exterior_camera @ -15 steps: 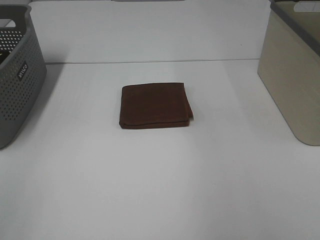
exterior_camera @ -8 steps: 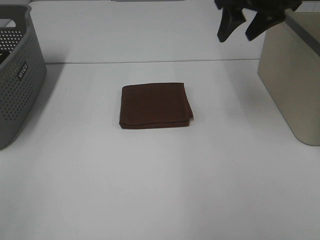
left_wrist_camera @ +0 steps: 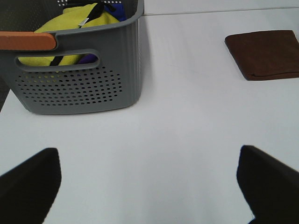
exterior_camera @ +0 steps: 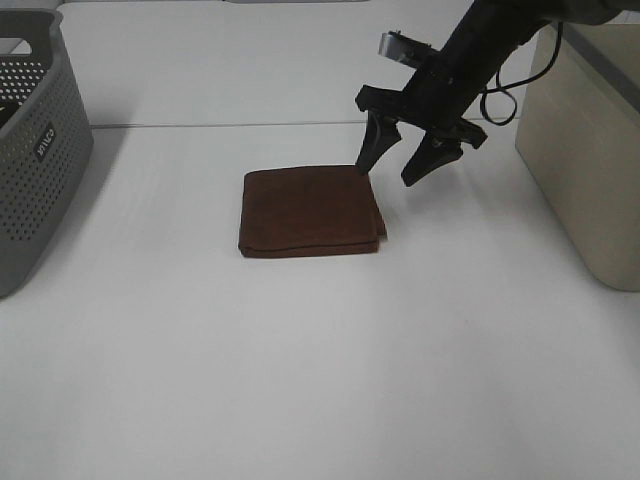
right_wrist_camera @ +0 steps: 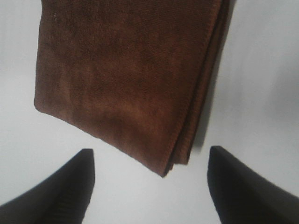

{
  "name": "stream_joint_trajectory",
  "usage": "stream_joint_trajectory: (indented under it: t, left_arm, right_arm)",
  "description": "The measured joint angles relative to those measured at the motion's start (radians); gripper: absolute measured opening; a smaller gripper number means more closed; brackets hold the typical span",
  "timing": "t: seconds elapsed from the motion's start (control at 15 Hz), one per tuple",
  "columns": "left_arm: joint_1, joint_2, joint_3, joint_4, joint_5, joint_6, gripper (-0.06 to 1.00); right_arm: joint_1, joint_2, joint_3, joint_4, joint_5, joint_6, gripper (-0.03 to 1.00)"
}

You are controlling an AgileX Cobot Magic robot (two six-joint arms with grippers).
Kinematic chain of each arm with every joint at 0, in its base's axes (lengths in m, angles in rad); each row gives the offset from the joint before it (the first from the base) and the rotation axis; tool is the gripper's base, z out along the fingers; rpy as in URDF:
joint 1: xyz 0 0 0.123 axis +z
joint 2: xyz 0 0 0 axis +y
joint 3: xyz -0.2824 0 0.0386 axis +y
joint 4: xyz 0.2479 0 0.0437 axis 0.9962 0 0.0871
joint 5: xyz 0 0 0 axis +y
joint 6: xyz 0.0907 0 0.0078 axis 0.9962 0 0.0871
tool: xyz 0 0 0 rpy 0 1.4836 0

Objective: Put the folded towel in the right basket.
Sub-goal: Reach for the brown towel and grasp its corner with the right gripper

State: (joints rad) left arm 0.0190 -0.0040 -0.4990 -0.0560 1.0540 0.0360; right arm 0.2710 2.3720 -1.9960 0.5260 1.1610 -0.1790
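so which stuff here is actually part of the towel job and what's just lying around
Job:
folded brown towel
beige basket on the right
right hand, open by the towel's far corner

Lying about:
grey perforated basket on the left
yellow clothing inside it

There are two baskets: one grey perforated plastic basket and one plain beige basket. There is one folded brown towel.

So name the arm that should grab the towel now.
Right. The right pincer, open, hangs over a corner of the folded brown towel, near the beige basket. The left pincer is near the grey basket, away from the towel.
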Motion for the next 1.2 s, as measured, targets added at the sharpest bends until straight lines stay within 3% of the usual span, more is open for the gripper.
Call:
stream_joint_trajectory:
  t: [0.27,0.67,0.8,0.93,1.2]
  left_arm:
    - [0.000,0.000,0.000,0.000,0.000,0.000,0.97]
    - [0.000,0.000,0.000,0.000,0.000,0.000,0.97]
    - [0.000,0.000,0.000,0.000,0.000,0.000,0.97]
    - [0.000,0.000,0.000,0.000,0.000,0.000,0.97]
    - [0.000,0.000,0.000,0.000,0.000,0.000,0.97]
  right_arm:
    - [0.000,0.135,-0.123,0.033,0.011,-0.014,0.65]
    - [0.000,0.205,-0.143,0.043,-0.019,-0.030,0.65]
    - [0.000,0.221,-0.147,0.094,-0.034,-0.047,0.65]
    - [0.000,0.237,-0.149,0.163,-0.054,-0.074,0.54]
    - [0.000,0.256,-0.149,0.198,-0.079,-0.082,0.10]
